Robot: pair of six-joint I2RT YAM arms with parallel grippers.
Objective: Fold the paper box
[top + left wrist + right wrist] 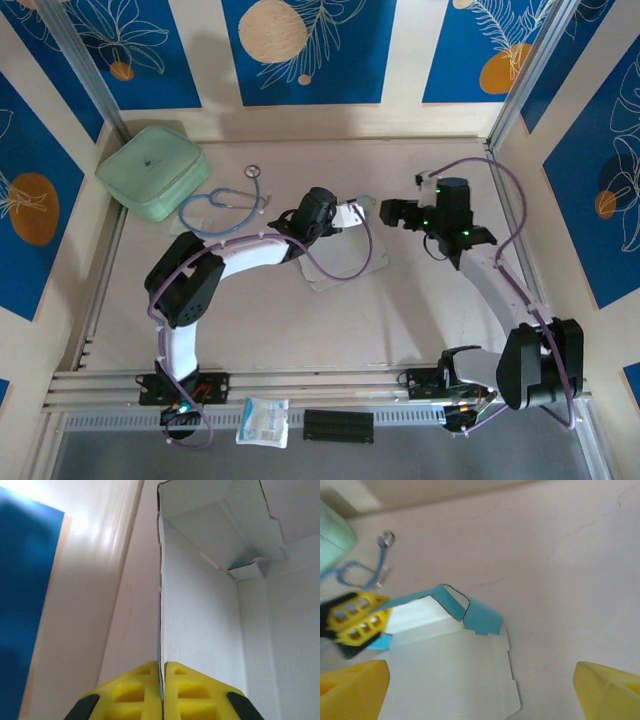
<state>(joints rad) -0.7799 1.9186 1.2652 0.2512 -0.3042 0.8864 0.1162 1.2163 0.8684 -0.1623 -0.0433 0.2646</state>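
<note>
The paper box (350, 214) lies near the middle of the desk (250, 320), a little toward 12 o'clock, partly raised from the flat. Its white inside faces up and its light blue outside shows on the lifted flaps. The left pincer (161, 682) is clenched on the thin edge of one upright wall, with the white interior running away from it. The right pincer (480, 692) stands wide apart and empty, hovering over the open sheet from the 3 o'clock side. The pale green case (155, 170) and the stethoscope (225, 205) sit clear at 10 o'clock.

This looks like an early step: one wall is up and the rest is still unfolded. The next move probably calls for the right pincer to come down on a free flap and fold it in. The left must hold its wall steady meanwhile, as the thin card could buckle or slip.
</note>
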